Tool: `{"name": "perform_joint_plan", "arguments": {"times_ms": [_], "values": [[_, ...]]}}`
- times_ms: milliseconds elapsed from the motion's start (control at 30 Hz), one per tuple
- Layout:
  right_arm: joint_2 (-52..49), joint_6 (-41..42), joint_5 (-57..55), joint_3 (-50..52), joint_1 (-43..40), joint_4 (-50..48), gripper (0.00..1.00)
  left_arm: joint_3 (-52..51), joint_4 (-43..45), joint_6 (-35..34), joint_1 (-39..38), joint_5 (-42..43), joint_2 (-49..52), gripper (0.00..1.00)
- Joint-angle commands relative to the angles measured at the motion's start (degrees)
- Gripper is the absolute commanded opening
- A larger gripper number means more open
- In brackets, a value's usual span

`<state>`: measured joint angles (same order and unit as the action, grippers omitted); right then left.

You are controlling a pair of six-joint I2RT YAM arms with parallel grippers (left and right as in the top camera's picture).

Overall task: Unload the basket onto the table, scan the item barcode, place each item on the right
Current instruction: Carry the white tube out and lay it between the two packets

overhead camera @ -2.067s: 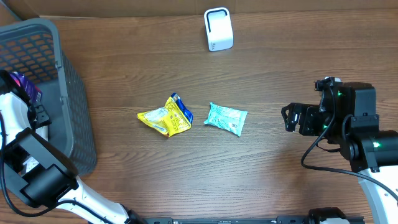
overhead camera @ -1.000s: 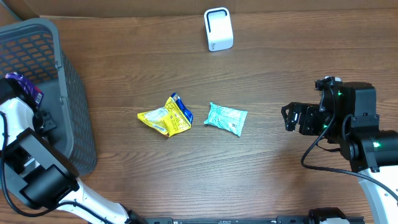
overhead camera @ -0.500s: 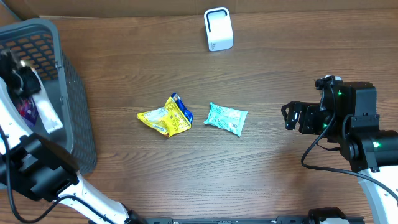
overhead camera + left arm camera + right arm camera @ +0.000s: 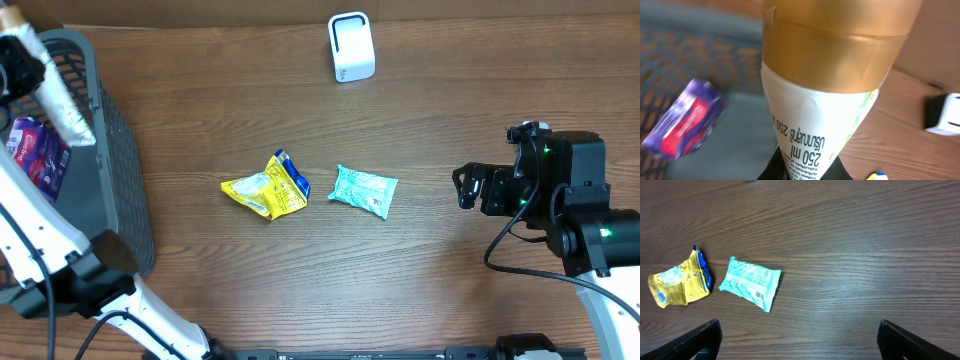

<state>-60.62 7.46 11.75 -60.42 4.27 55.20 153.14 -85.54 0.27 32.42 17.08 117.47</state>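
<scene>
Over grey plastic mesh basket (image 4: 122, 190) at worktop's left edge, pinches white gold-capped plastic tube (image 4: 825, 100) with left gripper (image 4: 20, 65); holds right gripper (image 4: 468, 188) spread near right edge; white boxy scanner (image 4: 351, 46) at far edge

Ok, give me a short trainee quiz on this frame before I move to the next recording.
1. What does the left gripper hold? A yellow packet; B gold-capped white tube; C teal packet.
2. True or false: the right gripper is open and empty.
3. Fill in: the purple packet lies inside the ___.
Key: 1 B; 2 true; 3 grey basket.
</scene>
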Motion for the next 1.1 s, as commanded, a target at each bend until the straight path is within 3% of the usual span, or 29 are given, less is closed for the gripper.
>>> {"name": "perform_joint_plan", "arguments": {"times_ms": [0, 267, 500, 867, 1067], "values": [[0.0, -0.07, 0.35, -1.03, 0.26, -0.28, 1.0, 5.64, -0.83, -0.66, -5.18, 3.56, -5.49, 0.04], [0.0, -0.04, 0.37, -1.03, 0.26, -0.31, 1.0, 6.36, -5.16, -0.09, -20.06, 3.17, -9.2, 0.04], [0.0, -0.07, 0.37, -1.03, 0.26, -0.68, 1.0, 1.33, -11.28, -4.33, -33.9, -0.96, -5.75, 0.04], [0.0, -0.07, 0.35, -1.03, 0.26, -0.7, 1.0, -20.2, -5.55, -16.46, -47.87, -5.07, 1.92, 0.04], [0.0, -0.07, 0.35, -1.03, 0.26, -1.27, 1.0, -34.8, 5.2, -23.02, -53.05, -5.07, 4.52, 0.04]]}}
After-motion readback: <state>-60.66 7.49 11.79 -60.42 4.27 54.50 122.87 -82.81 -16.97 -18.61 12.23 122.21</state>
